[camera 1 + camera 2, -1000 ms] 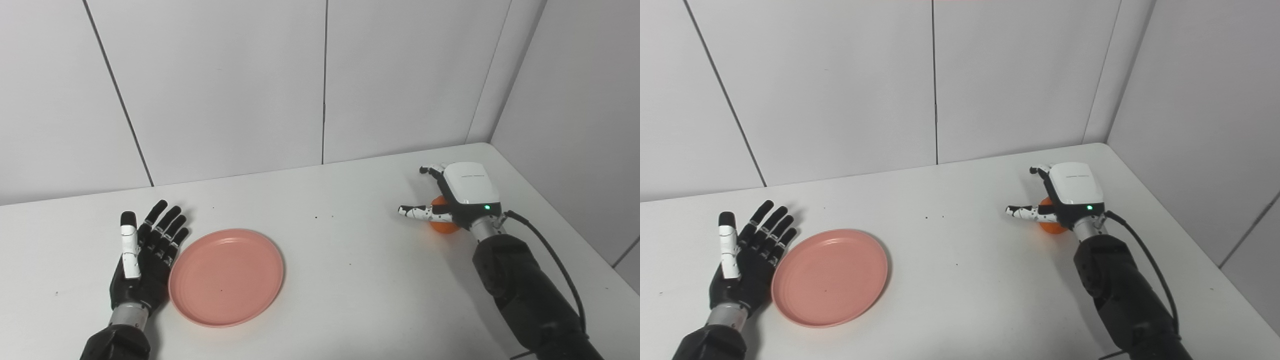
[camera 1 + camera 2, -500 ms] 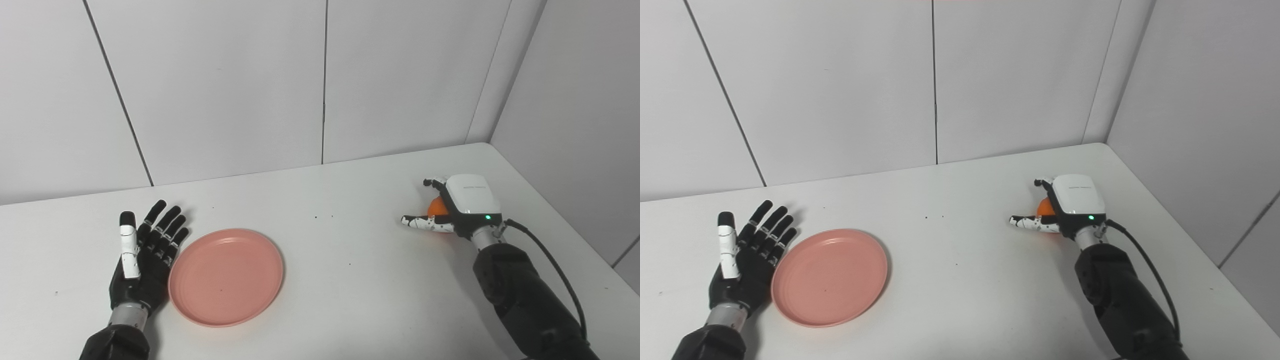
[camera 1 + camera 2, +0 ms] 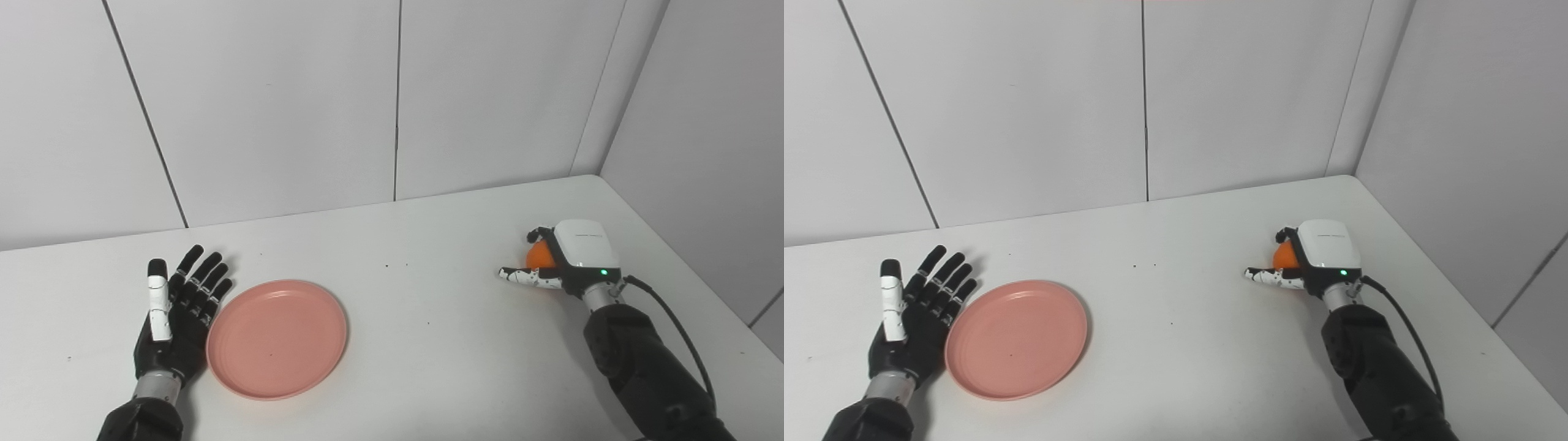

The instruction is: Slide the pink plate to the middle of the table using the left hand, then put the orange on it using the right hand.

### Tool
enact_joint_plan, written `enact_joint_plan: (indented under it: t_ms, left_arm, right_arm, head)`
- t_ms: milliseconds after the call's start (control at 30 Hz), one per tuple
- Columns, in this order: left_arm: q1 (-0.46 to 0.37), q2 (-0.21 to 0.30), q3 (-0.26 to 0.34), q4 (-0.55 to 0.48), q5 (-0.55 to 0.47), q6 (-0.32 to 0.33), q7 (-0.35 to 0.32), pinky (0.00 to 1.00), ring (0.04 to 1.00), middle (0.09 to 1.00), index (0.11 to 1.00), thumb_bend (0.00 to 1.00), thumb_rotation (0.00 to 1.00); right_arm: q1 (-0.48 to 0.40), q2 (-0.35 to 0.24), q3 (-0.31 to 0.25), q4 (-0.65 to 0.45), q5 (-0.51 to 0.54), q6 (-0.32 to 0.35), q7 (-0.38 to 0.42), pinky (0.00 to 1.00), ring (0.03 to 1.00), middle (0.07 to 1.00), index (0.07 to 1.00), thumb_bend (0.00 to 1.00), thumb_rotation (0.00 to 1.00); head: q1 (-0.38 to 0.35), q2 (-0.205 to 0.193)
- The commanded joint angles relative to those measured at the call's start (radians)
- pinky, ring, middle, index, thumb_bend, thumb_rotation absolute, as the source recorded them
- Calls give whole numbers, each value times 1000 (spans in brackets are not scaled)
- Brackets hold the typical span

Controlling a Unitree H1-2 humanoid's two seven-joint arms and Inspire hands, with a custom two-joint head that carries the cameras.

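The pink plate is seen lying flat on the white counter, left of centre and close to the near edge; being round, no long axis or heading can be read from it. A broad bare stretch of counter is left open between the plate's right rim and the right side. The left hand is laid palm-up just beside the plate's left rim, its fingers spread and released, nothing gripped; whether the rim is touched cannot be told. Over on the right, well apart from the plate and near the counter's right edge and the side wall, the orange is wrapped by the right hand, fingers curled around it, thumb stretched out leftward.
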Motion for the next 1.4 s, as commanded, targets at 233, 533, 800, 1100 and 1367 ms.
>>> enact_joint_plan:
  t_ms: [233, 533, 800, 1100, 1367]
  left_arm:
    - [23, 4, -5, 24, 6, 42, 5, 894, 885, 825, 853, 882, 774]
    - [21, 1, -3, 23, 7, 45, 11, 879, 874, 813, 843, 894, 765]
    - [23, -1, -3, 16, 3, 48, 8, 895, 878, 809, 847, 885, 768]
    - [25, -7, -5, 12, 9, 50, 18, 893, 874, 797, 847, 895, 763]
    - [27, -18, -13, 1, 11, 51, 24, 903, 870, 796, 842, 898, 759]
  right_arm:
    - [-15, -17, 47, 26, 4, 47, 11, 105, 163, 225, 254, 764, 738]
    - [-17, -27, 65, 52, 46, -3, -15, 113, 172, 231, 273, 461, 700]
    - [-22, -37, 82, 9, 78, 8, 8, 124, 180, 236, 273, 448, 644]
    - [-32, -26, 44, -151, 129, 6, 26, 81, 134, 193, 232, 447, 656]
    - [-67, -16, 19, -330, 115, 39, 69, 77, 129, 194, 265, 448, 712]
  head:
    - [2, 4]
    - [3, 7]
    - [5, 12]
    - [10, 16]
    - [27, 22]
